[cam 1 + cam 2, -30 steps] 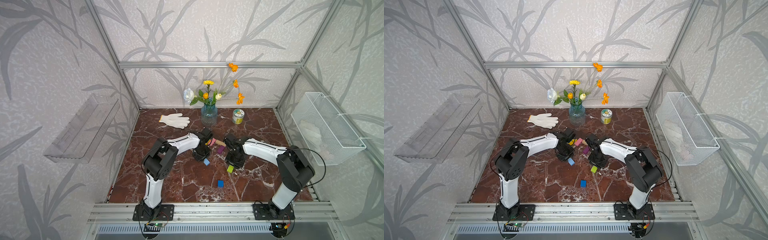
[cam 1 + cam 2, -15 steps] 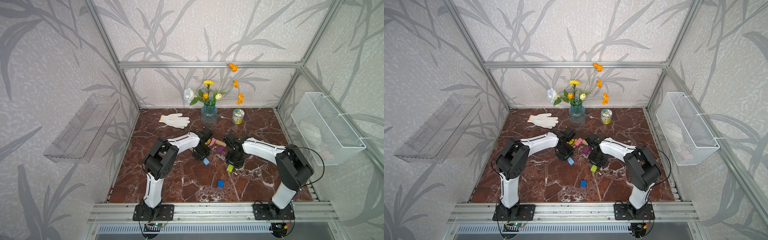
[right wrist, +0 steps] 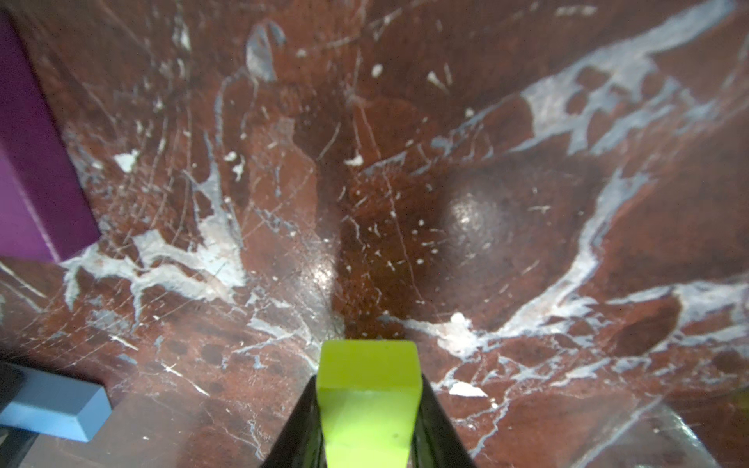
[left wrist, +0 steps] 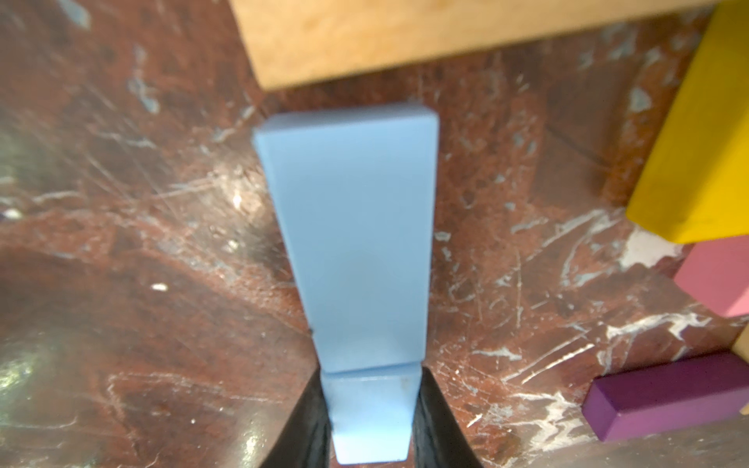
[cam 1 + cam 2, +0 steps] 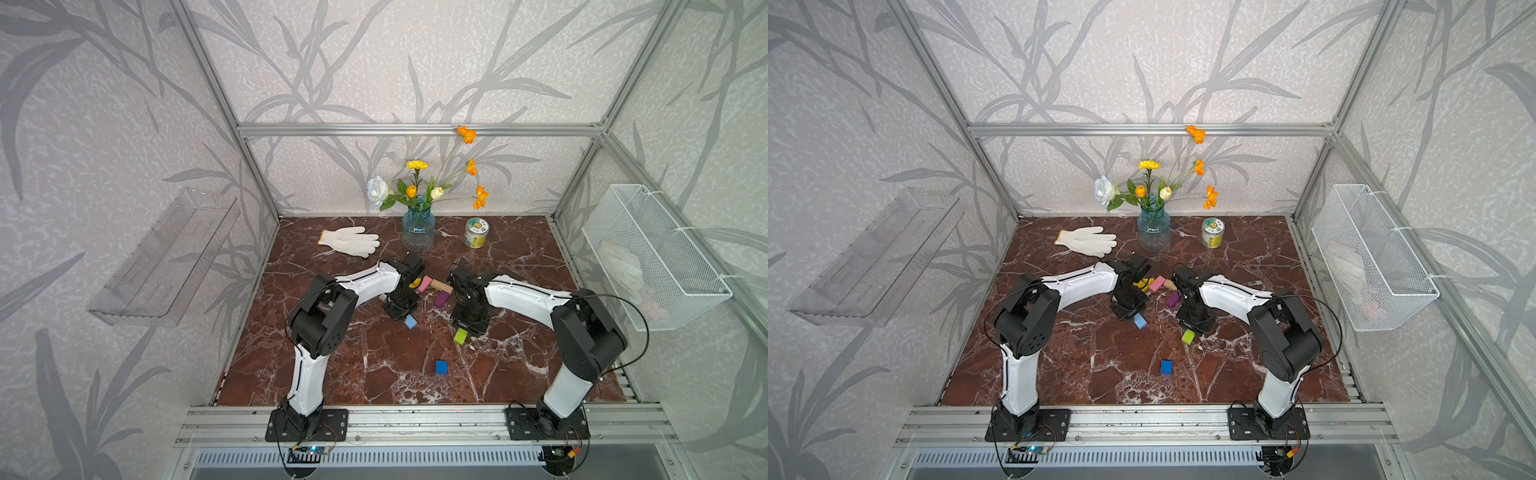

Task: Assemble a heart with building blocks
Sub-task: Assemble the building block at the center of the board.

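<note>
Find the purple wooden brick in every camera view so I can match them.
Top view: the purple wooden brick lies just robot-side of the tan wooden brick.
Top view: the brick lies by the same tan one.
Left wrist: the brick sits at the frame edge, near the pink brick.
Right wrist: the brick is cropped at the frame edge.
Shared landmark: the light blue brick, visible in all four.

Cell has grey leaf-print walls (image 5: 374, 62), aluminium frame (image 5: 415, 130), red-brown marble tabletop (image 5: 374, 361), clear plastic shelf (image 5: 166, 266) on one side wall, white wire basket (image 5: 648, 266) opposite, even light.
</note>
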Controlling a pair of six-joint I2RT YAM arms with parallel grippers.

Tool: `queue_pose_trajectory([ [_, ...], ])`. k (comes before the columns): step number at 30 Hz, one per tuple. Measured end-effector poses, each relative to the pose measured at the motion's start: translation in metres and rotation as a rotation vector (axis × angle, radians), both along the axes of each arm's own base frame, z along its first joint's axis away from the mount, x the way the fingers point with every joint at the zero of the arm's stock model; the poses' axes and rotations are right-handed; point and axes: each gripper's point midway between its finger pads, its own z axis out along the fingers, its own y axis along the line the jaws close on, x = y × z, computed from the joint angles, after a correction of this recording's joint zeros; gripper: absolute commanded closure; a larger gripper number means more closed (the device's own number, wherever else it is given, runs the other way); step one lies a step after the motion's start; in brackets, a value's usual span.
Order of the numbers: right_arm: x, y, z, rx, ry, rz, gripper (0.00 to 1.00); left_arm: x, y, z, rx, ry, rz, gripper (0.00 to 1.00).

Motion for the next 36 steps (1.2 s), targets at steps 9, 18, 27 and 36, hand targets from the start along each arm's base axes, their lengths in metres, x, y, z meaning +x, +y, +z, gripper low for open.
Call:
queue_pose_trajectory([
  [9, 0.001, -0.001, 0.0, -0.001, 0.001, -0.001, 0.82, 0.0, 0.0, 0.0, 0.002, 0.0, 0.001, 0.71],
  [18, 0.0, -0.001, -0.001, -0.001, 0.002, 0.0, 0.82, 0.0, 0.0, -0.001, 0.003, 0.002, 0.002, 0.36],
  [27, 0.003, 0.001, 0.001, 0.0, 0.0, 0.008, 0.82, 0.001, -0.001, 0.001, -0.001, -0.01, -0.003, 0.31],
  [36, 0.034, 0.034, 0.013, 0.03, -0.046, 0.048, 0.82, 0.015, -0.007, 0.038, -0.035, -0.117, -0.028, 0.27],
])
